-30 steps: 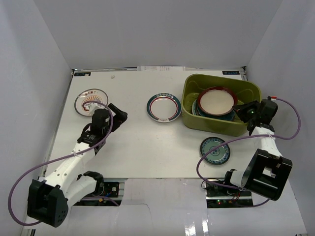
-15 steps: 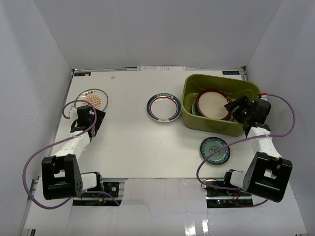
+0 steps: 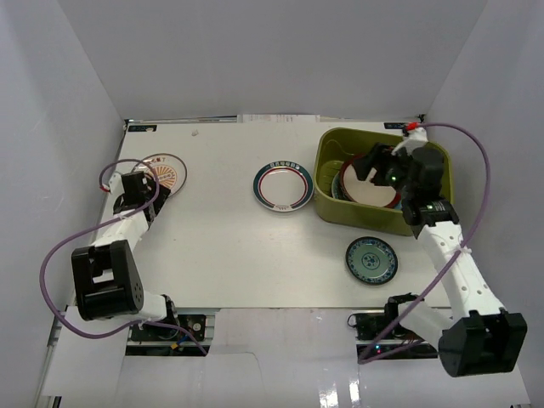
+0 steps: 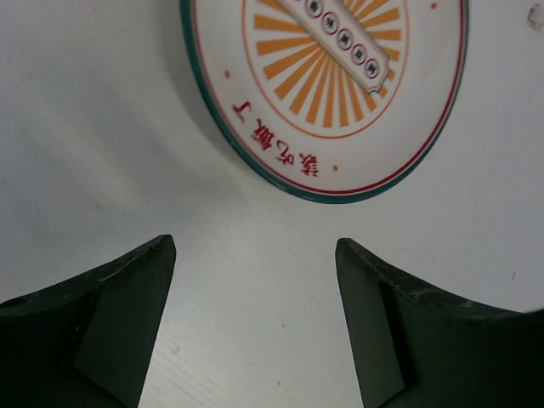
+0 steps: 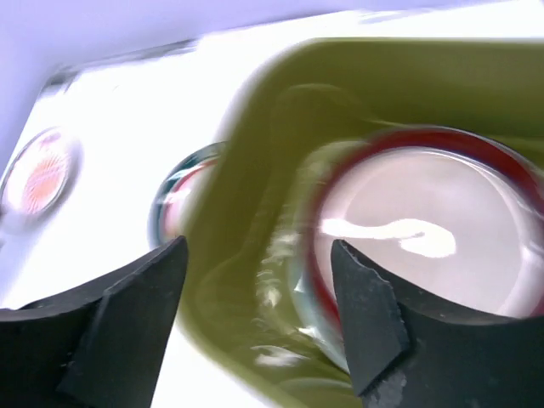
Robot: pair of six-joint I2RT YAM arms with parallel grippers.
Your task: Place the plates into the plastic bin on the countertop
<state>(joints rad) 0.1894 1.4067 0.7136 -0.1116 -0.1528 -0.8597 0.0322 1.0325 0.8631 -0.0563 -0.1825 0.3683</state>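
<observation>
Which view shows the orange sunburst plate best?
Left wrist: the orange sunburst plate is close and sharp, rays and red lettering clear, though cropped at the top. Top external shows it small, partly covered by the left arm. Right wrist shows only a blurred orange smear at its left edge.

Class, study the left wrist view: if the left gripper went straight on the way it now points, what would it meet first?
Probably the near rim of the orange sunburst plate, which lies just ahead of the open left gripper. How low the gripper rides is unclear.
</observation>
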